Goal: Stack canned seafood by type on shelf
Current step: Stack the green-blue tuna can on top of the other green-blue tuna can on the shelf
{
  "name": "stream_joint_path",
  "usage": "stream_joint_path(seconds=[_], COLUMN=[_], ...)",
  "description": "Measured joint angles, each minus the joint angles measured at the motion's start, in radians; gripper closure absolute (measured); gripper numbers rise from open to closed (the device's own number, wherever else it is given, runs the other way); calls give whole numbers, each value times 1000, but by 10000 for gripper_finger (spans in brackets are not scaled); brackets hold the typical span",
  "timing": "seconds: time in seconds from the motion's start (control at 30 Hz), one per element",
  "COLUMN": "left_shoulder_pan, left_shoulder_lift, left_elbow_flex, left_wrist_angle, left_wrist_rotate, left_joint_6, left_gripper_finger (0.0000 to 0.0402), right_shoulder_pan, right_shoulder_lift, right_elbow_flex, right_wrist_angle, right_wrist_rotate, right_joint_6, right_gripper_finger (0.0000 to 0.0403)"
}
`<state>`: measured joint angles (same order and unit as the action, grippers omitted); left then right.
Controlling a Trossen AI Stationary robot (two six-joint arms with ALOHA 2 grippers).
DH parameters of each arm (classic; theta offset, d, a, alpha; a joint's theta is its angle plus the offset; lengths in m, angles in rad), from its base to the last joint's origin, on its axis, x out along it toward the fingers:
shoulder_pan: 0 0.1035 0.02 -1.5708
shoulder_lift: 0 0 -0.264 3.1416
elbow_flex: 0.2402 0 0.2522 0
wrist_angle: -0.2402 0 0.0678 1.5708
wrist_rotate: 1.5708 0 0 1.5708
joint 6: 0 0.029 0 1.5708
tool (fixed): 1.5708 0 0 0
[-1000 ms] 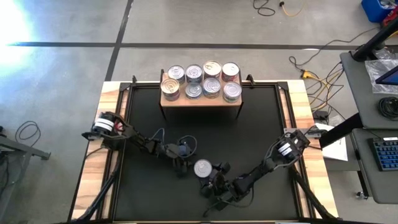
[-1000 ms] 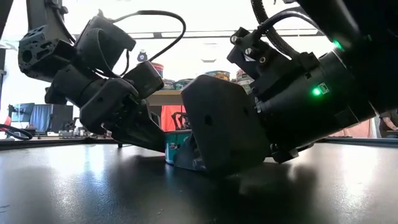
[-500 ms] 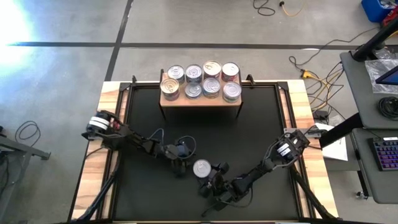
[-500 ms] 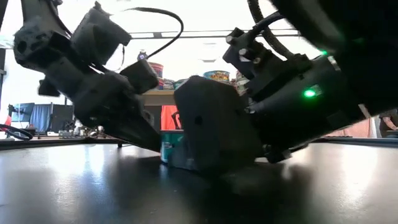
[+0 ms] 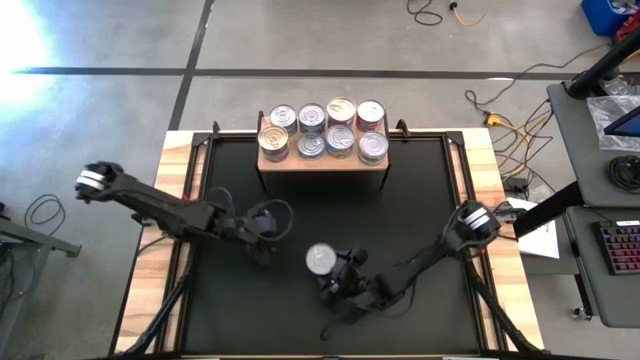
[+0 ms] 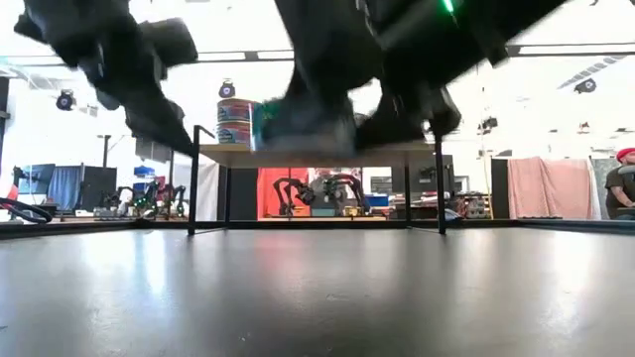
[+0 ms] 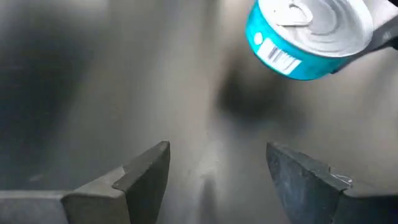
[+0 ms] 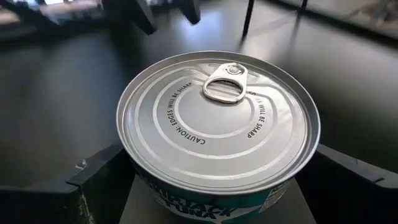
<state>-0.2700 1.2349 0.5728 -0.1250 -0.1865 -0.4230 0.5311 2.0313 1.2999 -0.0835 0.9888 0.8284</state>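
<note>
A flat tin (image 5: 322,260) of canned seafood, with a silver pull-tab lid and a teal label, hangs above the black mat (image 5: 400,200) near its front, and my right gripper (image 5: 338,280) is shut on it. It fills the right wrist view (image 8: 217,124). My left gripper (image 7: 217,168) stands open and empty just left of the tin (image 7: 308,37), above the mat (image 5: 262,238). The shelf (image 5: 322,163), a light-wood board on black legs, stands at the mat's far edge. It carries several silver-lidded and gold-lidded tins (image 5: 327,130) in two rows. My right gripper pinches the tin between its two fingers (image 8: 93,180), one on each of two opposite places on the side wall (image 8: 138,180). The fingers come nearly level from the table's near right. The tin sits lid up, lifted clear of the mat.
The table's wooden rims (image 5: 176,200) flank the mat on both sides. Between the grippers and the shelf's legs (image 6: 193,188) lies bare mat. In the low view a person (image 6: 623,188) stands in the room at the far right.
My right gripper has risen and carried the tin up off the mat, lid still up. My left gripper has lifted and drawn back toward the table's left edge, away from the tin it stood beside.
</note>
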Motion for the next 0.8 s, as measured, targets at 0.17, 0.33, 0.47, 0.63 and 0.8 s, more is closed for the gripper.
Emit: stream_joint_path(seconds=[0.17, 0.33, 0.47, 0.63, 0.8], left_shoulder_pan=[20, 76, 183, 437, 691], left_shoulder_lift=[-203, -332, -370, -343, -254], left_elbow_flex=[109, 214, 307, 416, 523], left_wrist_angle=[-212, -257, -290, -335, -362], left_wrist_rotate=[-38, -114, -101, 151, 361], left_joint_6=[-28, 58, 179, 323, 497], left_gripper_finger=[151, 166, 181, 189, 189], right_shoulder_pan=[-48, -155, -255, -379, -502], right_shoulder_lift=[-154, -286, -322, -286, -242], right_elbow_flex=[2, 3, 28, 148, 232], right_wrist_angle=[-3, -8, -6, -4, -19], right_wrist_rotate=[-3, -1, 2, -55, -56], right_joint_6=[-176, -257, -392, -525, -535], right_gripper_finger=[32, 32, 32, 32, 32])
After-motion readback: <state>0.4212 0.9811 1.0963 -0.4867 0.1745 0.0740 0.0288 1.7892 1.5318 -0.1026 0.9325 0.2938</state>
